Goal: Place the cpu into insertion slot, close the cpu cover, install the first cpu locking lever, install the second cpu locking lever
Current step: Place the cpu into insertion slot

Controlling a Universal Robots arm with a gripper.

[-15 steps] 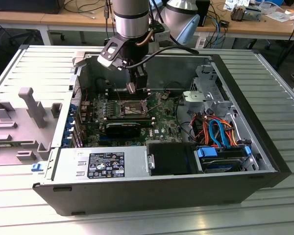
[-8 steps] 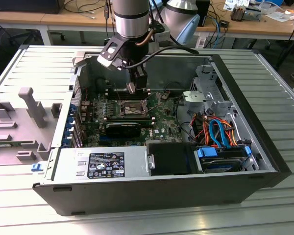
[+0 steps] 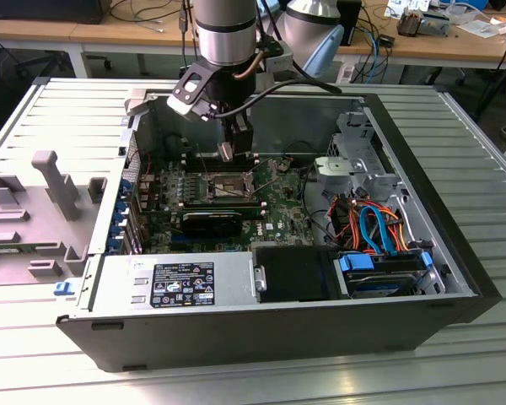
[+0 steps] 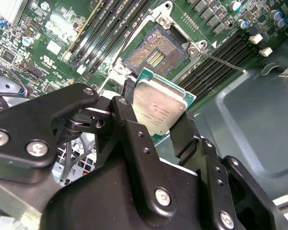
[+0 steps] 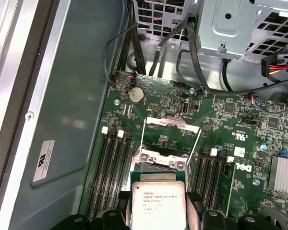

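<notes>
Currently held: the cpu (image 4: pixel 159 105), pinched by my gripper (image 4: pixel 156 117), one finger (image 4: pixel 182 132) on each of two opposite edges.
Handling: I judge it light, stiff and fragile underneath, so I hold it by the edges only.
Slot: the insertion slot (image 4: pixel 156 50) lies just beyond the fingertips, uncovered, with bare contacts and nothing seated.
Case: the computer case (image 3: pixel 236 337) under the gripper holds the motherboard (image 3: pixel 278 215) and cables (image 3: pixel 371 224).

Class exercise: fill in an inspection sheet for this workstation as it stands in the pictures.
Surface: slatted metal table carrying an open computer case.
Job's things: cpu held clear of the empty insertion slot; cpu cover appears raised.
Clutter: grey plastic fixture on the exterior view's left.
Grippers: gripper shut on the cpu.
Cables: orange and blue cables inside the case.
Surroundings: wooden benches behind.
</notes>
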